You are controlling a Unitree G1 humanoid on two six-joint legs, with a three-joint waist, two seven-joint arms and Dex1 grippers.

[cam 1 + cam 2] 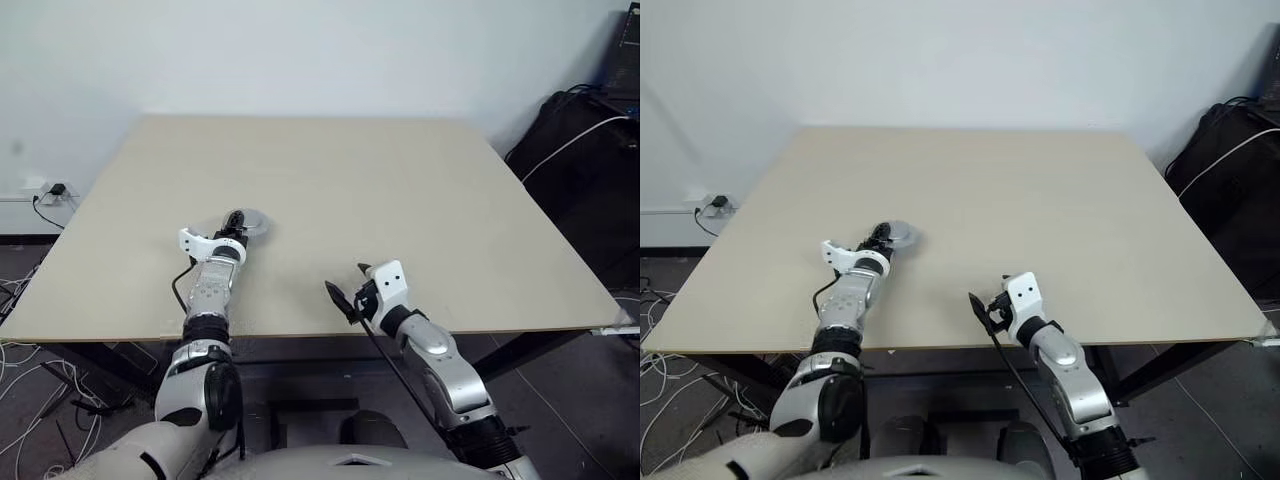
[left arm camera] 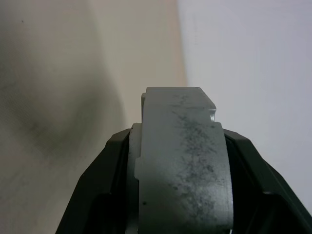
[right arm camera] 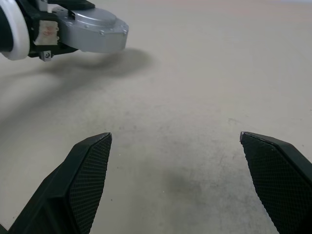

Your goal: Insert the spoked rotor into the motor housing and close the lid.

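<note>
In the left eye view, a beige table [image 1: 400,200] is seen from above, filling the middle of the frame. Left of centre, the left claw [image 1: 238,222] is stretched out over the table top, and the round silver-grey motor housing is seen at its tip. At the lower centre, near the table's front edge, the right claw [image 1: 345,288] is held over bare table, its two black fingers spread apart. A black bag [image 1: 590,150] is seen at the right edge, and cables [image 1: 25,340] lie on the floor at the lower left.

In the right eye view, the same layout is shown: the motor housing left of centre at the tip of the left claw [image 1: 883,238], and the right claw [image 1: 990,306] at the lower centre.

In the left wrist view, the motor housing is seen edge-on at the lower centre, clamped between the two black fingers [image 2: 102,185] of the left claw.

In the right wrist view, the two black fingers [image 3: 87,180] are seen wide apart at the bottom of the frame, with nothing between them but table. The left arm [image 3: 83,31] is seen at the upper left.
</note>
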